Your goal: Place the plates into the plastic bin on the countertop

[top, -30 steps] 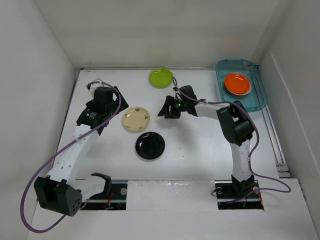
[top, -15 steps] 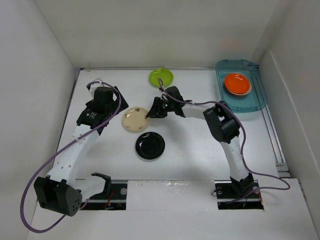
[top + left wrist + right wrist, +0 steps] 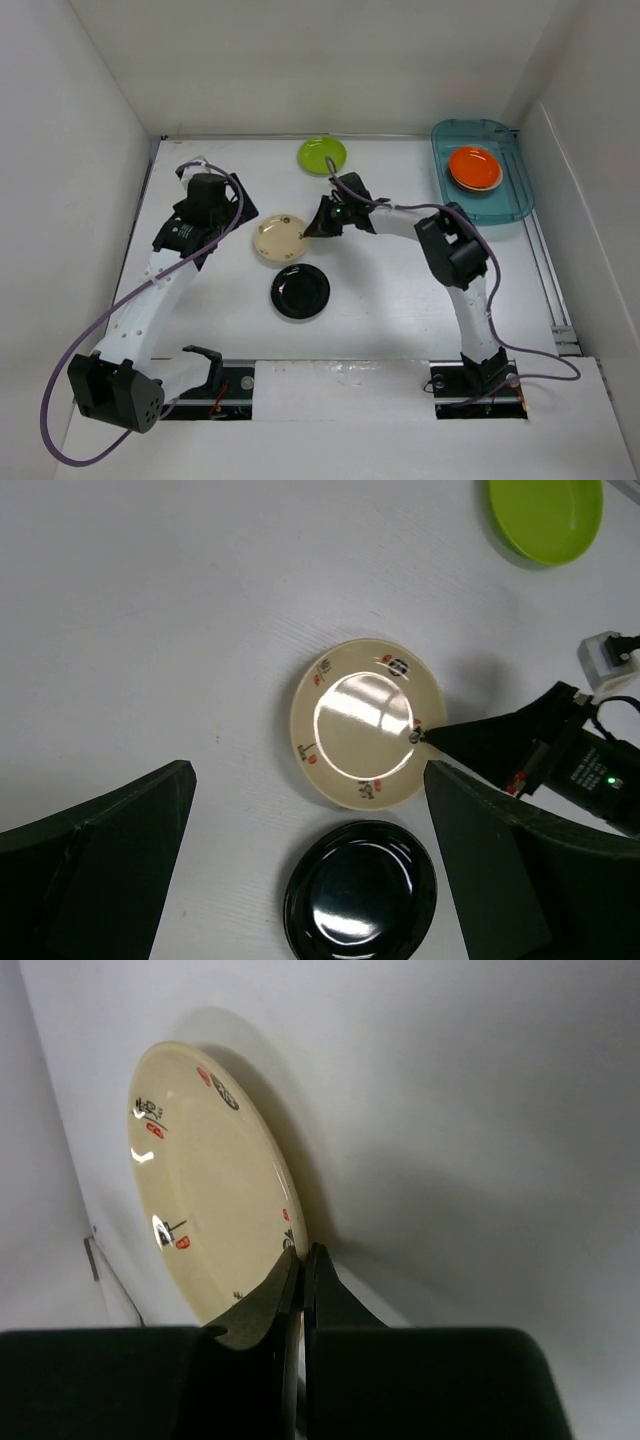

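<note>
Here, round cream plate (image 3: 366, 724), glossy, dark-flecked

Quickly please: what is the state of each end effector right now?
Left end effector: open, holding nothing.
Right end effector: closed on the rim of the cream plate.

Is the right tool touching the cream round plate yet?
Touching. The right wrist view shows the right tool closed on the rim of the cream round glossy plate; the left wrist view shows its tip on that rim.
</note>
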### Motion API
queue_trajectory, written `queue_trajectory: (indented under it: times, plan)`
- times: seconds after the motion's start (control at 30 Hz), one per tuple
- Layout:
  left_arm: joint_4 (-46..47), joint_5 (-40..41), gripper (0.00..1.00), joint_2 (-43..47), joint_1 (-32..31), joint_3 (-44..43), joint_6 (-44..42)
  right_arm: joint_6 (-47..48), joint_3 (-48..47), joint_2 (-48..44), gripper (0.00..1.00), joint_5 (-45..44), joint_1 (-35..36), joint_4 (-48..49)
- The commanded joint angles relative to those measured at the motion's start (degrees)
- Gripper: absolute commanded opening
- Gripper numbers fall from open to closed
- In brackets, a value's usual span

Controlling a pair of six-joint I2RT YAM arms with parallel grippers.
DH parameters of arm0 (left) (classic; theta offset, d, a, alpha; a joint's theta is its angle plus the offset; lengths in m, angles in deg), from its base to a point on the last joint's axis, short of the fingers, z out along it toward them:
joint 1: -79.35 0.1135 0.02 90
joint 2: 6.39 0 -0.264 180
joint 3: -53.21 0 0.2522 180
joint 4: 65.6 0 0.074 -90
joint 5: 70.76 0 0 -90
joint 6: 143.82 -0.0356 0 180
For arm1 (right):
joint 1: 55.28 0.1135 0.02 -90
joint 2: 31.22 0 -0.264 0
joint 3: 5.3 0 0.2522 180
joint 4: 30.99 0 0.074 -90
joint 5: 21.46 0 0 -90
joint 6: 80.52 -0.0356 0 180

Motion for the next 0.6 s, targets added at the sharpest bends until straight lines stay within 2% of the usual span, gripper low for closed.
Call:
queue_trajectory:
  times: [0.0, 0.1, 0.13, 0.17, 0.3, 0.33, 0.47, 0.57]
  plan:
    - [2.73, -4.37, 1.0, 1.01, -0.12, -1.53, -3.43, -5.77, 5.29, -13.7, 0.0, -8.51, -5.34, 2.65]
    - [4.76, -12.61, 1.0, 0.31, -0.12, -1.0, -5.64, -6.4, 13.12, -25.57, 0.0, -14.32, -9.48, 2.65]
    - [4.76, -14.13, 1.0, -0.56, -0.12, -0.99, -6.6, -6.4, 16.53, -28.47, 0.0, -15.91, -12.89, 2.65]
    - [4.76, -15.19, 1.0, -0.57, -0.12, -0.99, -6.6, -5.79, 18.22, -33.89, 0.0, -17.15, -14.92, 2.65]
    - [6.34, -17.22, 1.0, 1.09, -0.12, -0.3, -7.22, -5.17, 23.5, -42.45, 0.0, -19.0, -26.52, 2.13]
    - [7.04, -17.83, 1.0, 1.71, -0.12, 0.23, -7.22, -5.17, 23.51, -43.17, 0.0, -19.62, -31.33, 1.34]
    - [7.58, -19.15, 1.0, 2.86, -0.12, 0.76, -7.22, -7.27, 25.0, -43.01, 0.0, -22.07, -41.89, 0.81]
    - [7.58, -19.16, 1.0, 2.24, -0.73, 0.77, -7.22, -11.22, 22.72, -38.36, 0.0, -21.74, -46.83, 2.73]
